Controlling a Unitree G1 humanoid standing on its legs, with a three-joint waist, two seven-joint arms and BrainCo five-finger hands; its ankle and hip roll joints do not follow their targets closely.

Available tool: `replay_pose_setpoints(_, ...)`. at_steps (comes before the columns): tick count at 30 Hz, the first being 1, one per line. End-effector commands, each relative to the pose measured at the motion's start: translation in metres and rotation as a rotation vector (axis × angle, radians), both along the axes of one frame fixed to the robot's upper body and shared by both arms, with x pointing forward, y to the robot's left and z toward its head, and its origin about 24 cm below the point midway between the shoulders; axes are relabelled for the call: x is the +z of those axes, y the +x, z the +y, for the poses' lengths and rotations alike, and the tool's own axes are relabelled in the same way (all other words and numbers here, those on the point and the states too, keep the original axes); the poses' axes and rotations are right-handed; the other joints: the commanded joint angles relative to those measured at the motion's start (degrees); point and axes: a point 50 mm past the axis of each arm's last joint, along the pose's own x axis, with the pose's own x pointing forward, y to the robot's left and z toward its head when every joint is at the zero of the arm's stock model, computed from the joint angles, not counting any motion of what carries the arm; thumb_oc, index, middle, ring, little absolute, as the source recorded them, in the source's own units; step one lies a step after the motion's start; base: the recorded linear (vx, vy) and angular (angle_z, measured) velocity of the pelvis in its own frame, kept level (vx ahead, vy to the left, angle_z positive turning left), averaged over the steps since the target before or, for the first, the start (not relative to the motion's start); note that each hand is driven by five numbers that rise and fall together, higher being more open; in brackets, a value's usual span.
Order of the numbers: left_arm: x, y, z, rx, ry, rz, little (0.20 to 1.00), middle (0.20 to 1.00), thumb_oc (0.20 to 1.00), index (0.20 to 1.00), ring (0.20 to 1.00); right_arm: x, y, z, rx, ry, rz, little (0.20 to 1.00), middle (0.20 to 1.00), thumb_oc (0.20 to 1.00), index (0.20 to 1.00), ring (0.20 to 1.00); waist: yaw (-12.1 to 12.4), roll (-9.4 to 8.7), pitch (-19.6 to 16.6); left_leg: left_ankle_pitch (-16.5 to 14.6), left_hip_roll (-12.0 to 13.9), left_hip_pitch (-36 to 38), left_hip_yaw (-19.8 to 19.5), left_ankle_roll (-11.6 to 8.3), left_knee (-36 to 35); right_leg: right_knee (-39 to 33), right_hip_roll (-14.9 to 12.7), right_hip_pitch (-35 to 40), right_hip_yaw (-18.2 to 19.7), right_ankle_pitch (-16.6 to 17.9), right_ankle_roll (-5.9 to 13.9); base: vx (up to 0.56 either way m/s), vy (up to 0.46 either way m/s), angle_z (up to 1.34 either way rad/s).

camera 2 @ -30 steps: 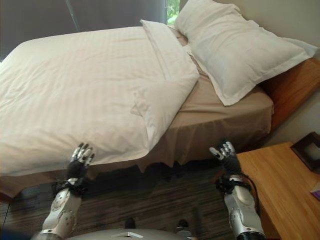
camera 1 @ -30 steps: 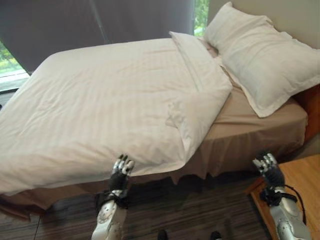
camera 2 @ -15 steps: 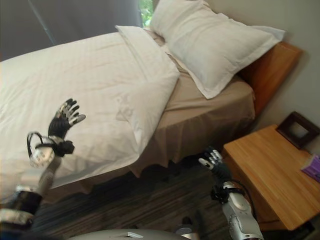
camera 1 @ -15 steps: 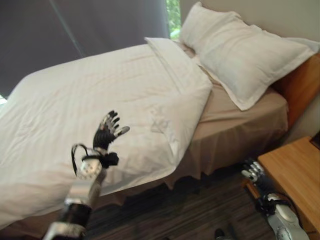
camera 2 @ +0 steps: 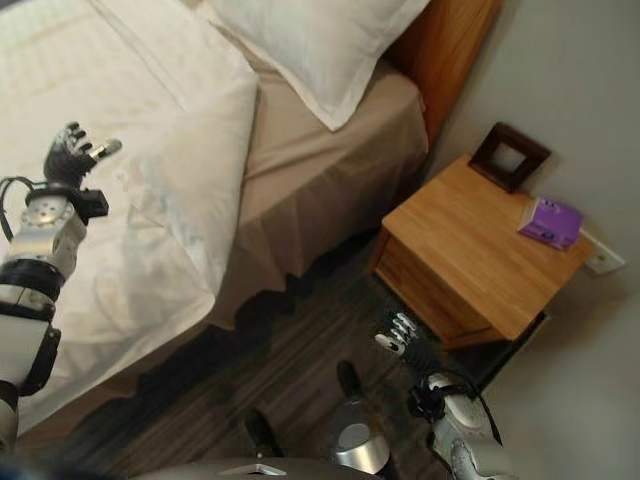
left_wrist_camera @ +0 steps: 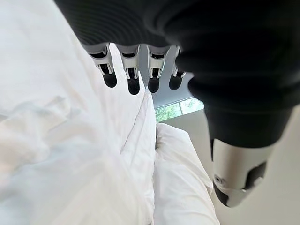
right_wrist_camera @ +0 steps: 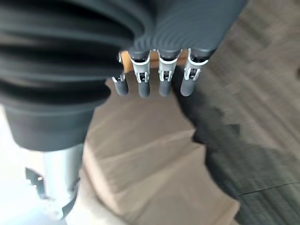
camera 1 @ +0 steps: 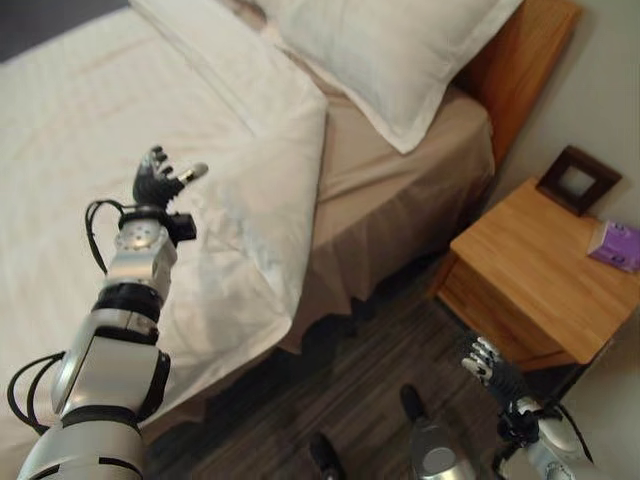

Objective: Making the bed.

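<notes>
The bed [camera 1: 400, 190] runs lengthwise away from the wooden headboard [camera 1: 520, 50] at the wall, its foot end out past the view's left. A white duvet [camera 1: 90, 130] with faint woven stripes covers most of it, puffy and creased, its near corner drooping over the side; a tan sheet [camera 1: 390, 160] lies bare between the duvet and a plump white pillow [camera 1: 380, 40] with a flat flanged border, and hangs in soft folds toward the dark plank floor [camera 2: 300, 350]. The left hand [camera 1: 160, 180] hovers above the duvet, fingers spread and holding nothing. The right hand [camera 2: 398, 335] hangs low over the floor beside a boxy wooden nightstand [camera 2: 480, 240], fingers straight and empty. On the nightstand sit a dark square frame [camera 2: 510, 155] and a purple box [camera 2: 548, 222].
</notes>
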Motion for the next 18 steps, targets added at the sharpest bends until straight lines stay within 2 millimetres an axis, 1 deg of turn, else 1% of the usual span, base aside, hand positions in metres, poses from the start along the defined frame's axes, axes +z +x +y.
replay_pose_setpoints(1, 0.079, -0.014, 0.037, 0.187, -0.027, -0.240, 1.000, 1.000, 1.000, 1.000, 1.000, 0.031, 0.024, 0.005, 0.022, 0.051, -0.177, 1.000, 1.000, 1.000, 1.000, 1.000, -0.42, -3.61, 3.95, -2.50, 1.91, 7.37, 0.79, -4.92, 0.73, 1.03, 1.56, -2.10, 2.92, 0.09, 1.88, 0.02, -0.035, -0.16)
replay_pose_setpoints(2, 0.079, -0.014, 0.037, 0.187, -0.027, -0.242, 1.000, 1.000, 1.000, 1.000, 1.000, 0.031, 0.024, 0.005, 0.022, 0.051, -0.178, 1.000, 1.000, 1.000, 1.000, 1.000, -0.40, -3.60, 3.94, -2.48, 1.93, 7.27, 0.82, -4.93, 0.73, 1.06, 1.58, -2.24, 2.95, 0.11, 1.88, 0.02, -0.044, -0.15)
replay_pose_setpoints(3, 0.090, -0.020, 0.044, 0.241, -0.060, -0.301, 1.000, 1.000, 1.000, 1.000, 1.000, 0.030, 0.023, 0.007, 0.011, 0.061, -0.175, 1.000, 1.000, 1.000, 1.000, 1.000, -0.38, -3.56, 4.81, -2.63, 2.13, 6.83, 1.34, -5.19, 0.73, 1.10, 1.84, -2.93, 3.05, -0.06, 1.96, 0.03, -0.059, -0.14)
replay_pose_setpoints(4, 0.096, -0.026, 0.050, 0.280, -0.063, -0.331, 1.000, 1.000, 1.000, 1.000, 1.000, 0.028, 0.023, 0.009, 0.000, 0.066, -0.174, 1.000, 1.000, 1.000, 1.000, 1.000, -0.23, -3.59, 5.60, -2.55, 2.32, 5.88, 1.82, -5.46, 0.73, 1.00, 1.94, -4.11, 3.10, 0.20, 2.04, 0.03, -0.076, -0.16)
replay_pose_setpoints(6, 0.098, -0.028, 0.054, 0.300, -0.042, -0.328, 1.000, 1.000, 1.000, 1.000, 1.000, 0.028, 0.023, 0.010, 0.002, 0.069, -0.174, 1.000, 1.000, 1.000, 1.000, 1.000, -0.13, -3.65, 5.81, -2.08, 2.32, 5.22, 1.96, -5.56, 0.73, 0.88, 1.91, -4.74, 3.16, 0.62, 1.89, 0.00, -0.055, -0.12)
replay_pose_setpoints(7, 0.107, -0.033, 0.058, 0.347, -0.020, -0.353, 1.000, 1.000, 1.000, 1.000, 1.000, 0.028, 0.024, 0.010, 0.003, 0.057, -0.180, 1.000, 1.000, 1.000, 1.000, 1.000, -0.08, -3.44, 6.78, -2.26, 2.44, 4.71, 2.16, -5.68, 0.73, 0.98, 2.03, -5.38, 3.09, 0.18, 1.98, 0.00, -0.038, -0.09)
replay_pose_setpoints(9, 0.108, -0.035, 0.060, 0.360, -0.034, -0.366, 1.000, 1.000, 1.000, 1.000, 1.000, 0.029, 0.025, 0.010, 0.005, 0.056, -0.186, 1.000, 1.000, 1.000, 1.000, 1.000, -0.04, -3.43, 7.22, -2.28, 2.44, 4.36, 2.24, -5.74, 0.73, 1.01, 2.10, -5.78, 3.17, 0.17, 1.96, -0.01, -0.032, -0.06)
replay_pose_setpoints(10, 0.107, -0.037, 0.063, 0.372, -0.050, -0.372, 1.000, 1.000, 1.000, 1.000, 1.000, 0.032, 0.028, 0.012, -0.002, 0.064, -0.201, 1.000, 1.000, 1.000, 1.000, 1.000, -0.13, -3.33, 8.13, -1.80, 2.41, 3.40, 2.43, -5.90, 0.73, 0.88, 2.03, -6.76, 3.22, 0.65, 1.84, -0.02, -0.017, -0.03)
replay_pose_setpoints(11, 0.107, -0.037, 0.063, 0.372, -0.051, -0.372, 1.000, 1.000, 1.000, 1.000, 1.000, 0.031, 0.028, 0.012, -0.002, 0.064, -0.201, 1.000, 1.000, 1.000, 1.000, 1.000, -0.13, -3.18, 8.11, -2.12, 2.46, 3.47, 2.41, -5.88, 0.73, 1.00, 2.07, -6.73, 3.17, 0.32, 1.91, -0.04, -0.026, -0.01)
replay_pose_setpoints(13, 0.109, -0.037, 0.065, 0.366, -0.018, -0.341, 1.000, 1.000, 1.000, 1.000, 1.000, 0.037, 0.032, 0.012, 0.004, 0.071, -0.227, 1.000, 1.000, 1.000, 1.000, 1.000, -0.44, -2.88, 9.27, -2.05, 2.43, 2.40, 2.69, -5.91, 0.73, 1.11, 2.11, -8.07, 3.36, 0.60, 1.90, -0.02, -0.006, 0.00)
replay_pose_setpoints(15, 0.105, -0.035, 0.063, 0.344, -0.009, -0.310, 1.000, 1.000, 1.000, 1.000, 1.000, 0.038, 0.034, 0.013, 0.009, 0.068, -0.232, 1.000, 1.000, 1.000, 1.000, 1.000, -0.63, -2.61, 10.06, -1.96, 2.42, 1.64, 2.93, -5.97, 0.73, 1.13, 2.14, -8.97, 3.63, 0.93, 1.89, -0.04, -0.008, -0.01)
replay_pose_setpoints(17, 0.092, -0.028, 0.059, 0.285, -0.007, -0.233, 1.000, 1.000, 1.000, 1.000, 1.000, 0.037, 0.038, 0.016, 0.016, 0.069, -0.227, 1.000, 1.000, 1.000, 1.000, 1.000, -0.97, -2.35, 11.15, -1.96, 2.28, 1.00, 3.28, -5.92, 0.73, 1.19, 2.31, -9.92, 4.15, 1.33, 1.94, -0.04, 0.003, -0.02)
replay_pose_setpoints(18, 0.094, -0.026, 0.056, 0.269, 0.009, -0.224, 1.000, 1.000, 1.000, 1.000, 1.000, 0.036, 0.039, 0.017, 0.020, 0.064, -0.224, 1.000, 1.000, 1.000, 1.000, 1.000, -1.13, -2.21, 11.50, -1.98, 2.26, 0.80, 3.57, -5.97, 0.73, 1.18, 2.41, -10.26, 4.38, 1.45, 1.91, -0.02, 0.009, -0.08)
